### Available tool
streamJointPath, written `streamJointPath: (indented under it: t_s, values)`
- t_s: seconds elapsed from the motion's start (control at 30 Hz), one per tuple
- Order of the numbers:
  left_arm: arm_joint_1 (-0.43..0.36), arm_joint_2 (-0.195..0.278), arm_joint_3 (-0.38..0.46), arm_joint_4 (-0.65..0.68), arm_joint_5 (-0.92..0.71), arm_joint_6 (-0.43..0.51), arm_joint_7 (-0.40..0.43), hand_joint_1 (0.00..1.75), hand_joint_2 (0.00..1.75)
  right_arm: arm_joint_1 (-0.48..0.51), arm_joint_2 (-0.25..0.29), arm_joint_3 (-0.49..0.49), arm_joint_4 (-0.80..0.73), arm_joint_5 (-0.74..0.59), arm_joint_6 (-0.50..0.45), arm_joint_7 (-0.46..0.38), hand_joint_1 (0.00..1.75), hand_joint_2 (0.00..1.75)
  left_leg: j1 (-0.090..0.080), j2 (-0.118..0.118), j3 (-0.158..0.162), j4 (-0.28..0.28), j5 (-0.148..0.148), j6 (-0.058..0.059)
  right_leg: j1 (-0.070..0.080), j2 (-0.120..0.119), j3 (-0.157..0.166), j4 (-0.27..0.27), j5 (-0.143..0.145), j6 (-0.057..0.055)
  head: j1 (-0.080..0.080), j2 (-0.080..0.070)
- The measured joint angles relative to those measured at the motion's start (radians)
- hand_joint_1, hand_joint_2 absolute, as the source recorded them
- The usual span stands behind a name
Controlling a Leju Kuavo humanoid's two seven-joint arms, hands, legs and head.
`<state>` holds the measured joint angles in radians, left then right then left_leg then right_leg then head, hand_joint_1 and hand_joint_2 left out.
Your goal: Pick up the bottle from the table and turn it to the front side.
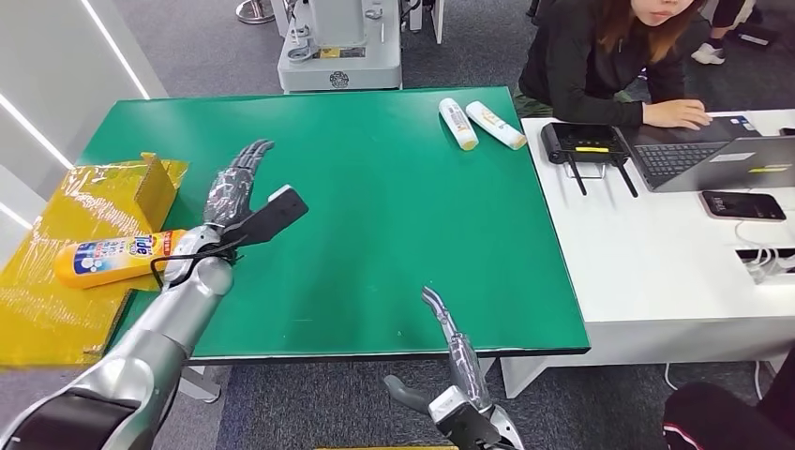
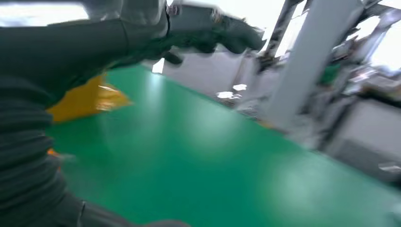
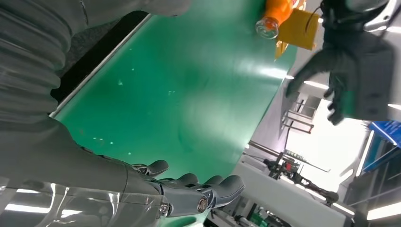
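Note:
An orange bottle with a blue label (image 1: 117,258) lies on its side on yellow cardboard (image 1: 56,300) at the table's left edge, and its orange neck (image 3: 274,13) shows in the right wrist view. Two white bottles (image 1: 458,123) (image 1: 497,125) lie side by side at the far right of the green table (image 1: 394,216). My left hand (image 1: 236,186) hovers over the table's left part, just right of the orange bottle, fingers stretched out and holding nothing; its wrist view is blurred (image 2: 208,33). My right hand (image 1: 452,342) is at the near edge, fingers straight and empty (image 3: 189,191).
A white desk (image 1: 656,272) adjoins the table's right side, carrying a router (image 1: 586,143), a laptop (image 1: 722,159) and a phone (image 1: 742,204). A person (image 1: 609,56) sits there typing. A grey machine (image 1: 339,47) stands behind the table. A yellow box (image 1: 155,187) stands at the left.

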<state>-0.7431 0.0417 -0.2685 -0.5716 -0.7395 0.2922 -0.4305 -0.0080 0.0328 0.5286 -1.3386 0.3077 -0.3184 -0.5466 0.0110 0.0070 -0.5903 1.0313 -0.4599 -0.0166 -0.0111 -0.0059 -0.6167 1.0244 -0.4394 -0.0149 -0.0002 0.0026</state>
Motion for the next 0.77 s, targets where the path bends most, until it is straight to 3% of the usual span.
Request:
streamJointPath:
  t_s: [0.1,0.17,0.33,0.47,0.77]
  values:
    - [0.110,-0.038,-0.006,-0.226,0.246,-0.099,-0.075,0.00,1.75,0.017,0.000,-0.021,-0.015,-0.008,-0.019,-0.018,0.00,1.75,0.000,0.001,0.000,0.000,-0.001,0.001,0.000,0.001,0.000,0.000,0.000,0.000,0.000,0.000]
    - [0.197,-0.059,-0.024,-0.382,0.373,-0.118,-0.093,0.00,1.75,0.030,0.000,-0.036,-0.036,-0.018,-0.036,-0.025,0.00,1.75,0.000,0.002,0.000,0.000,-0.002,0.001,0.000,0.002,0.000,0.000,-0.001,0.000,0.000,0.000]
    - [0.381,-0.097,-0.096,-0.638,0.536,-0.128,-0.151,0.00,1.75,0.069,-0.006,-0.071,-0.125,-0.056,-0.078,-0.043,0.00,1.75,0.000,0.001,0.000,-0.001,-0.003,0.002,0.000,0.002,0.000,-0.001,-0.003,0.001,0.000,0.000]
    - [0.486,-0.122,-0.158,-0.715,0.588,-0.109,-0.187,0.00,1.75,0.099,-0.022,-0.086,-0.201,-0.076,-0.097,-0.043,0.00,1.75,0.000,0.001,0.000,-0.001,-0.004,0.002,0.000,0.002,0.000,-0.001,-0.003,0.001,0.000,0.000]
    - [0.590,-0.146,-0.204,-0.740,0.685,-0.108,-0.207,0.00,1.75,0.149,-0.045,-0.088,-0.312,-0.090,-0.145,-0.042,0.00,1.75,0.000,0.001,0.000,-0.001,-0.004,0.003,0.000,0.001,0.000,-0.001,-0.002,0.001,0.000,0.000]
